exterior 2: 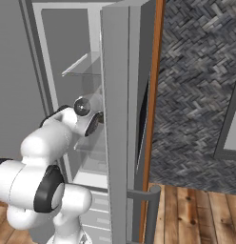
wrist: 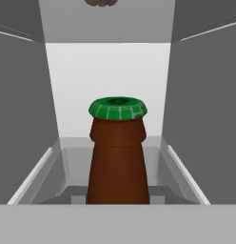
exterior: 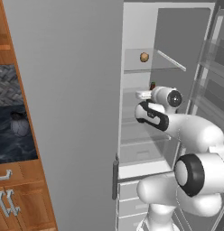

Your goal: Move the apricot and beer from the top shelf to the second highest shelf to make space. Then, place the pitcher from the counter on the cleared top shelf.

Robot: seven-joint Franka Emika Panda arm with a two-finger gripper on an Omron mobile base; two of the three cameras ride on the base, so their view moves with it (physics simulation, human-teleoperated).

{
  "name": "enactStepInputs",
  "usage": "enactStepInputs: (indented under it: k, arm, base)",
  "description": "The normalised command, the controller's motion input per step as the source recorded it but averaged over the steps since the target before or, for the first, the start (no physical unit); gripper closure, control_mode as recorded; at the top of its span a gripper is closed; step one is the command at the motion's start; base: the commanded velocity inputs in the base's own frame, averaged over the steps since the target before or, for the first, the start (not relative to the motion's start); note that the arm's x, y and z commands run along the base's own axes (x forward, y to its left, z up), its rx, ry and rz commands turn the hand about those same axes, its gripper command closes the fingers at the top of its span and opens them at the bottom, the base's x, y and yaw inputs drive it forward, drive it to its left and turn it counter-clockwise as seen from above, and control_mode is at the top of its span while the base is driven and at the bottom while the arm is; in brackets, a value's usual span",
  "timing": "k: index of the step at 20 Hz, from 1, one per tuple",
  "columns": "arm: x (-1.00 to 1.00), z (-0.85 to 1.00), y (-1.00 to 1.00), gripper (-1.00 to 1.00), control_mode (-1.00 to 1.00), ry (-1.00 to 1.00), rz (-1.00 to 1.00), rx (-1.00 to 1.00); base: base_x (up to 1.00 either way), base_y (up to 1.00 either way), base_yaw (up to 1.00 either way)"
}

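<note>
Evidently the beer stands just ahead of the tool, below the top shelf where the apricot rests. Whether the tool grips it I cannot tell. Best set it down upright, gently.

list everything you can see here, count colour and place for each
apricot: 1, tan-orange, on the top shelf of the open fridge
beer: 1, brown bottle with green cap, close in front of the hand camera, inside the fridge
lower shelves: several, clear glass, below the top shelf
fridge door: 1, grey, open, edge-on in the right base view
pitcher: 1, smoky grey, on the dark counter left of the fridge
cabinets: brown wood with metal handles, under the counter
wall: grey woven pattern, right of the fridge
arm: 1, white with dark joints, reaching into the fridge; end effector state unclear
</note>
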Motion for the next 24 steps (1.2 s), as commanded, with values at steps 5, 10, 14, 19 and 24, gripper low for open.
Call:
enactStepInputs:
  k: [5, 10, 14, 19, 24]
  arm:
    - [0.25, -0.08, 0.00, 1.00, -1.00, -0.06, 0.00, 0.00]
    - [0.24, 0.00, -0.02, 1.00, -1.00, -0.09, 0.00, 0.00]
    - [0.29, 0.00, -0.09, 1.00, -1.00, -0.07, 0.00, 0.00]
    - [0.34, 0.00, -0.08, -1.00, -1.00, -0.02, 0.00, 0.00]
    - [0.39, 0.00, -0.01, -1.00, -1.00, 0.00, 0.00, 0.00]
  base:
    - [0.00, 0.00, 0.00]
    - [0.00, 0.00, 0.00]
    - [0.00, 0.00, 0.00]
    - [0.00, 0.00, 0.00]
    - [0.00, 0.00, 0.00]
